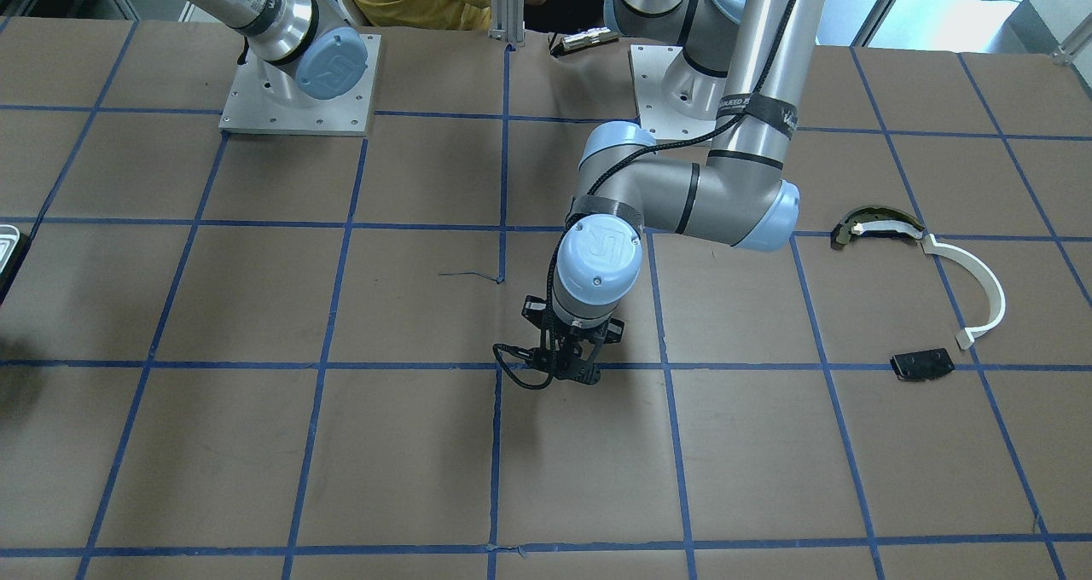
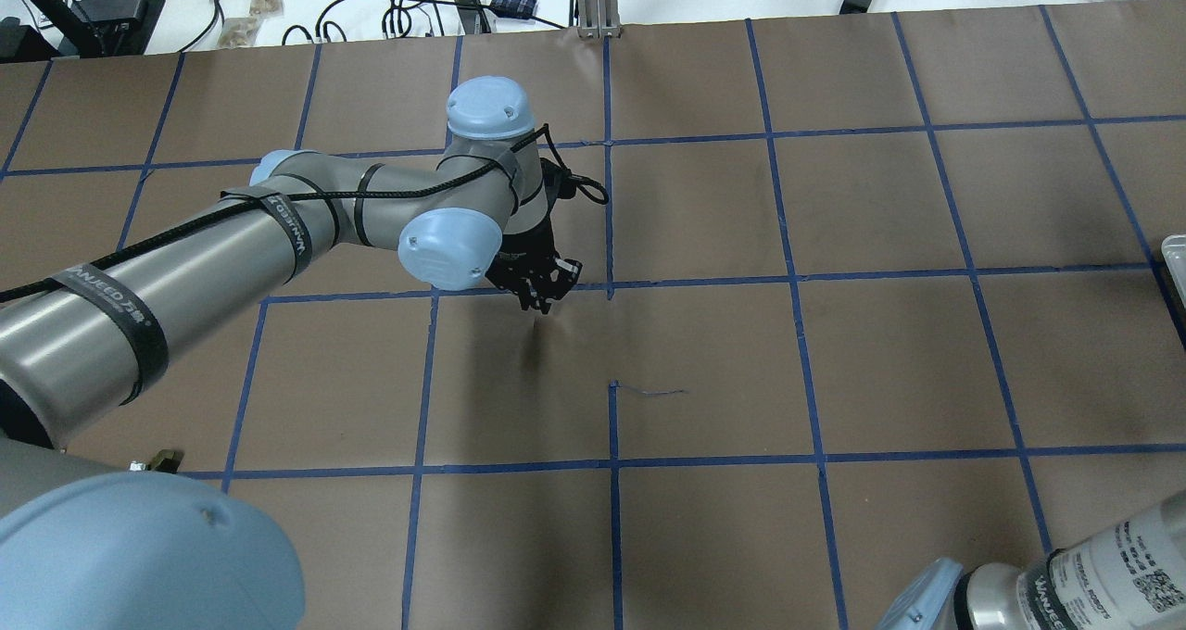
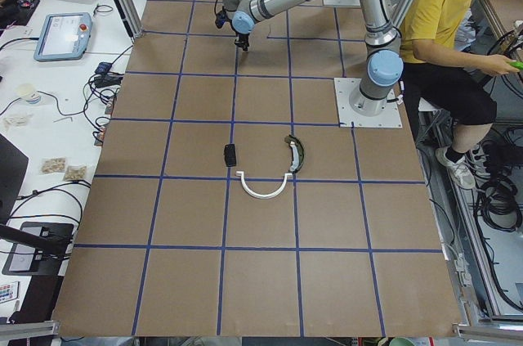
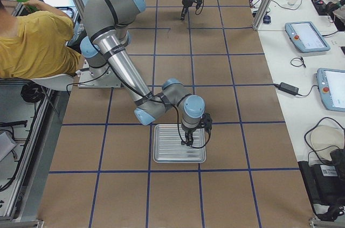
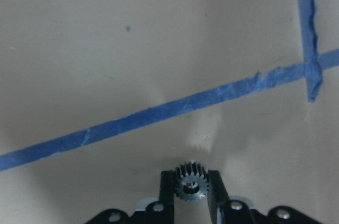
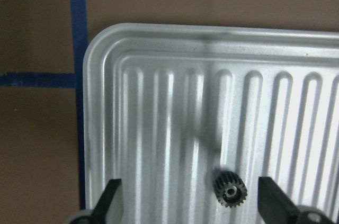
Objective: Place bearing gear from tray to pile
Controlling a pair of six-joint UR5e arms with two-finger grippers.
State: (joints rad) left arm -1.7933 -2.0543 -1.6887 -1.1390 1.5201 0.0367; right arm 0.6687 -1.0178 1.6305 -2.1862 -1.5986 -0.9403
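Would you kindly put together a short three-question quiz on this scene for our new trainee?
1. True or false: the left end effector is shut on a small gear.
2. The second gear on the tray is: A) clamped by the right end effector; B) lying loose, seen between its open fingers; C) off the tray.
3. How many parts make up the pile, and is a gear among them?
Key: 1 true. 2 B. 3 three: white curved strip, dark curved piece, black plate; no gear.
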